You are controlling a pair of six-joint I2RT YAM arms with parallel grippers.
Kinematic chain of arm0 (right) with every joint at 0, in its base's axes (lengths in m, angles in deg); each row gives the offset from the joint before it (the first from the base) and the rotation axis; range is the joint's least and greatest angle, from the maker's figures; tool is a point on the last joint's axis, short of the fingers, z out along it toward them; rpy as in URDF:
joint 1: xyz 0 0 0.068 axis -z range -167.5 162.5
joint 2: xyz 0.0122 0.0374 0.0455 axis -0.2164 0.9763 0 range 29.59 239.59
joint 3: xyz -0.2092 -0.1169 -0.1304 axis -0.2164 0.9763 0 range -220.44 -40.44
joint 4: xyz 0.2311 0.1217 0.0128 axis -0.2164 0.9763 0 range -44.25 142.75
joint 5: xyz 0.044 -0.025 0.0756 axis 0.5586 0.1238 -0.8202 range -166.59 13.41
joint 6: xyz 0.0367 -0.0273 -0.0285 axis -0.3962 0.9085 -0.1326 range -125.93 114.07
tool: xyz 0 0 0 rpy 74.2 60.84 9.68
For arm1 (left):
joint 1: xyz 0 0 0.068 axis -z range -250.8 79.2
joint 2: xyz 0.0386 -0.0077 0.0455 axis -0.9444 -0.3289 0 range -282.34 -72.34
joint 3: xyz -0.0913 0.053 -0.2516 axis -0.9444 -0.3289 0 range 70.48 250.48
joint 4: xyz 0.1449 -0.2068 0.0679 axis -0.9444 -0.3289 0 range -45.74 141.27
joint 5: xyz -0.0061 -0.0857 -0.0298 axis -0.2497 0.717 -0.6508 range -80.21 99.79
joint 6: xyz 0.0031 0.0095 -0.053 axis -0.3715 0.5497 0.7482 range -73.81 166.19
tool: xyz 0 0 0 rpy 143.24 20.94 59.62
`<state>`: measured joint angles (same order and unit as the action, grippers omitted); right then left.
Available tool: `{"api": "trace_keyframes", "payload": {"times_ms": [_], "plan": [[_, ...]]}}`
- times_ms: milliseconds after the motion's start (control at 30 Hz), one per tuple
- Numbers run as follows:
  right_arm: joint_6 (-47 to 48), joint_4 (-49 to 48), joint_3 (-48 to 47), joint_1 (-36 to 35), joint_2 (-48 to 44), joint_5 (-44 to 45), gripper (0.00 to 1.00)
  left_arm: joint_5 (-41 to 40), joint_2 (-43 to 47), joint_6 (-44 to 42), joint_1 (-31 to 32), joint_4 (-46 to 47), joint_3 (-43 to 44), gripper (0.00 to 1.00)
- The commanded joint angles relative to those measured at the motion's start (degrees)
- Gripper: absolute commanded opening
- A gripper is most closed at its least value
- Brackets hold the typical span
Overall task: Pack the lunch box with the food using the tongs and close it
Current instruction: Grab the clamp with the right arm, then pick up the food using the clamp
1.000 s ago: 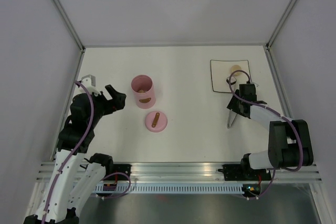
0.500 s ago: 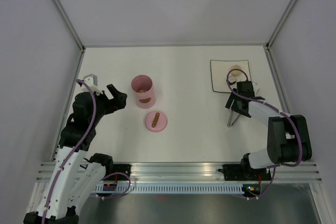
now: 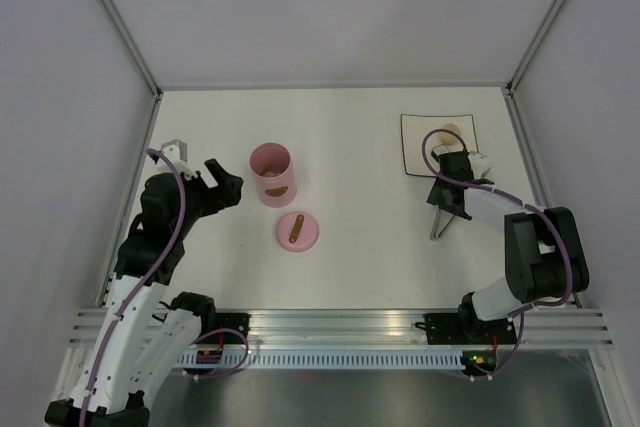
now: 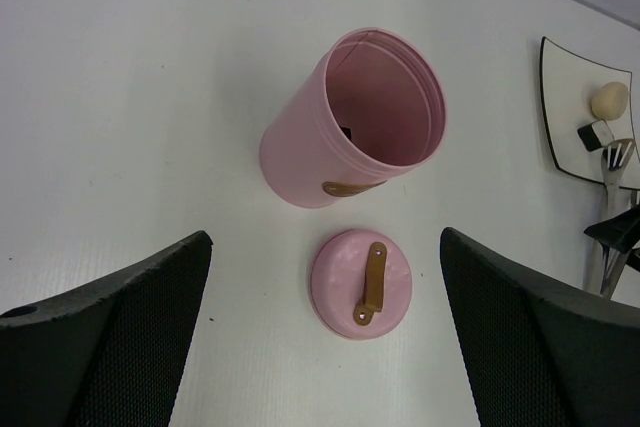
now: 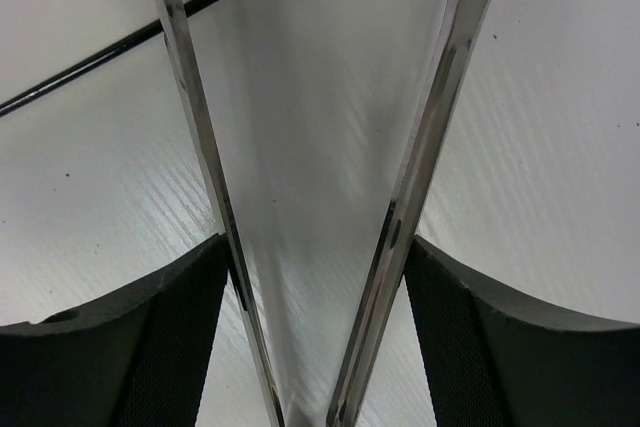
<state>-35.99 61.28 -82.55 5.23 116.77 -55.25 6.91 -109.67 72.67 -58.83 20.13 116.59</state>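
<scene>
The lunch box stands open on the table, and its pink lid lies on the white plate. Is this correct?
Not quite: the lunch box does stand open, but its lid lies on the table close beside it, not on the white plate. The left wrist view shows this.

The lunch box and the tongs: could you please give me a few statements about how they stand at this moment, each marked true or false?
1. The lid lies on the table beside the lunch box. True.
2. The left gripper holds the lid. False: it is open, empty and apart from the lid.
3. The right gripper grips the tongs. True.
4. The plate holds no food. False: a beige ball and a white-and-black cube lie on it.
5. The lunch box lies on its side. False: it stands upright, mouth open.
</scene>
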Motion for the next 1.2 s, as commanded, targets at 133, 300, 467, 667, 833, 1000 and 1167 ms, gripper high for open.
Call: {"api": "trace_keyframes", "payload": {"times_ms": [133,300,467,667,833,1000,1167], "plan": [[-2.81,-2.87,0.88,0.06,2.74,-0.69,0.67,0.06,-0.47,-2.48,-0.28,2.66,0.12,1.0],[-3.25,-1.65,0.8,0.15,0.46,1.07,0.59,0.24,-0.73,-2.4,-0.28,2.66,0.3,1.0],[-3.86,0.46,0.89,0.15,-5.43,3.61,0.51,0.59,-0.91,-2.05,-0.28,3.01,0.39,1.0],[-4.04,3.19,-0.6,0.15,-10.88,4.14,0.49,1.11,-0.74,-2.13,-0.28,3.01,0.65,1.0],[-1.93,6.79,-4.73,0.24,-14.22,3.88,0.48,1.12,-0.21,-2.22,-0.37,2.83,0.83,1.0],[2.11,12.14,-10.96,0.15,-15.37,1.25,0.45,1.2,0.93,-2.05,-0.28,2.48,0.56,1.0],[5.01,17.33,-17.55,0.32,-16.69,0.19,0.45,0.77,1.81,-2.22,-0.28,1.87,0.65,1.0]]}}
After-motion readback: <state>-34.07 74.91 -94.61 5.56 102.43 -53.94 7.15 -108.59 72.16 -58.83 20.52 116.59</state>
